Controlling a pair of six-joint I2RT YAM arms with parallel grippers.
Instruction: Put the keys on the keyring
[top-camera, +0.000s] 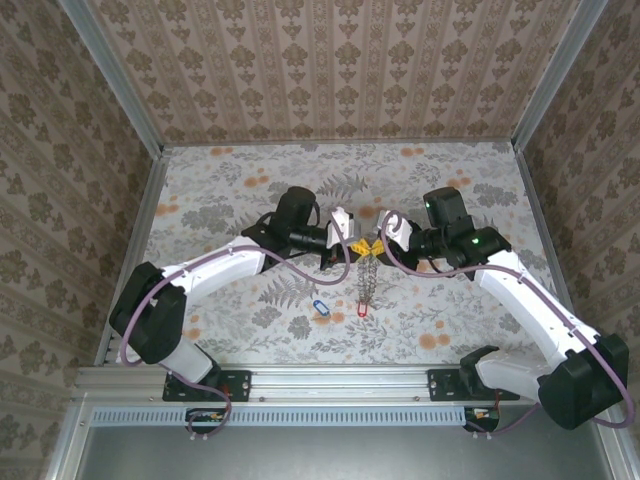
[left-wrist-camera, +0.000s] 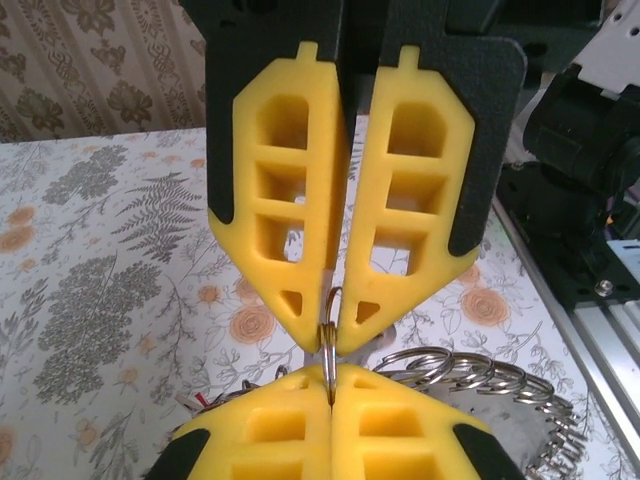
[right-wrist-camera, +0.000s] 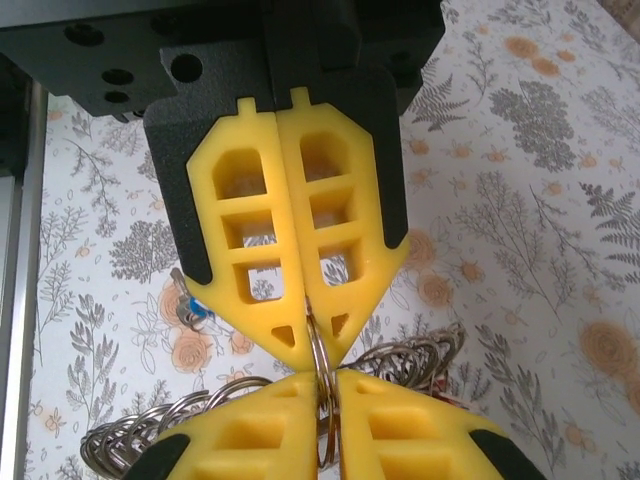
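The keyring (top-camera: 367, 278) is a chain-like bunch of grey metal rings hanging under the two yellow-fingered grippers, which meet tip to tip over the table's middle. My left gripper (top-camera: 352, 244) (left-wrist-camera: 330, 378) is shut on one thin ring of it. My right gripper (top-camera: 384, 241) (right-wrist-camera: 326, 382) is loosely around the same ring from the opposite side, jaws nearly closed. More coils of the keyring (left-wrist-camera: 480, 375) (right-wrist-camera: 405, 358) trail behind the tips. A blue-tagged key (top-camera: 320, 306) (right-wrist-camera: 190, 310) lies loose on the table. A red-tagged key (top-camera: 362, 310) sits at the chain's lower end.
The table (top-camera: 220, 200) has a floral cloth and is walled on three sides by patterned panels. An aluminium rail (top-camera: 340, 380) runs along the near edge by the arm bases.
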